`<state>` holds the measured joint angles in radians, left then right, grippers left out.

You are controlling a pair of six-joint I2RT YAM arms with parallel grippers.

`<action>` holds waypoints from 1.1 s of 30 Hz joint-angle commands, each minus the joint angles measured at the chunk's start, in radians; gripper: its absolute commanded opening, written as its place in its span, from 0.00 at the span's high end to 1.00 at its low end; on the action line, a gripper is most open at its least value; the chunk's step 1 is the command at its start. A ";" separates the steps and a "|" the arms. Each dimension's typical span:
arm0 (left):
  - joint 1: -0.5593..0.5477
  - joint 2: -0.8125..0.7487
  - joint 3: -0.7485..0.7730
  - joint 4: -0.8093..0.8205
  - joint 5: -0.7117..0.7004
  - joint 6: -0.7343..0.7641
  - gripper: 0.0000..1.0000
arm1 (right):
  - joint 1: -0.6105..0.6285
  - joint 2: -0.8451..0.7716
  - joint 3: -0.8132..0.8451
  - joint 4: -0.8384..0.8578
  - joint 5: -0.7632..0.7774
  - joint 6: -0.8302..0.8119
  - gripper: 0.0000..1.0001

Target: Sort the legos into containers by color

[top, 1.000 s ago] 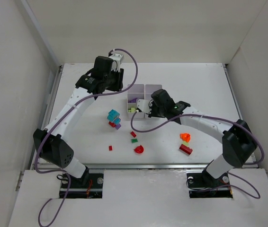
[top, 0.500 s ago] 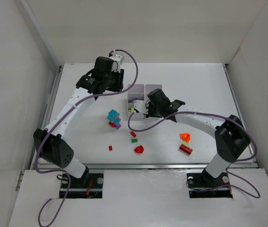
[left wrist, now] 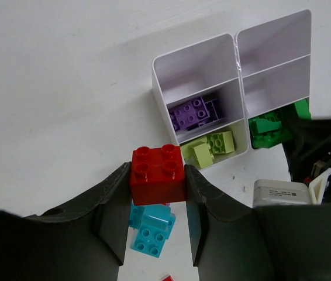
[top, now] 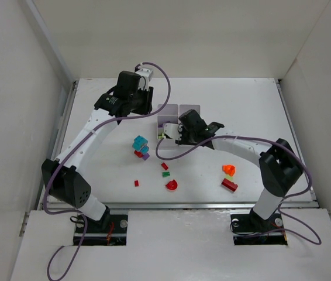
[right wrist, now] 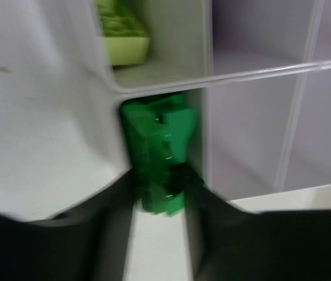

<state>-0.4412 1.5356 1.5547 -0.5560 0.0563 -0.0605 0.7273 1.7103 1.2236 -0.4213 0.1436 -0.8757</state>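
On the white table [top: 241,105], the left gripper [left wrist: 158,177] hangs above the far-left part of the work area with its jaws clamped on a red four-stud plastic brick [left wrist: 157,170], lifted clear of the surface. Under it in the left wrist view lies a cluster of cyan bricks [left wrist: 151,228], which the top view shows touching a small red and a purple piece. Nearer the arm bases lie loose legos: a tiny red piece [top: 135,183], a red piece [top: 164,166], a green piece [top: 166,174] and a red half-round piece [top: 171,185]. Just right of the cyan cluster stands the white six-compartment plastic tray [left wrist: 154,76]. Its left column holds purple bricks [left wrist: 192,112] in the middle compartment and yellow-green bricks [left wrist: 209,146] in the near one. The right gripper [right wrist: 159,196] reaches into the near right compartment, jaws narrow on either side of a green brick [right wrist: 157,146]. That view is blurred, so whether they press on it cannot be told. Well to the right lie an orange piece [top: 229,170] and a red brick [top: 229,185].
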 commanded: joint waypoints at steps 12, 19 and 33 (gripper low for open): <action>0.006 -0.034 -0.022 0.027 0.019 -0.009 1.00 | 0.007 0.022 0.105 -0.025 0.071 0.041 0.44; 0.006 -0.043 -0.022 0.027 0.030 -0.009 1.00 | 0.027 0.002 0.116 -0.076 0.080 0.087 0.44; 0.006 -0.052 -0.031 0.027 0.079 -0.009 1.00 | 0.027 -0.181 0.077 0.032 0.134 0.231 0.43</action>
<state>-0.4412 1.5337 1.5299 -0.5564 0.0994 -0.0608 0.7475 1.6367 1.2930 -0.4866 0.2489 -0.7151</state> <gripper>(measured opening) 0.337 0.570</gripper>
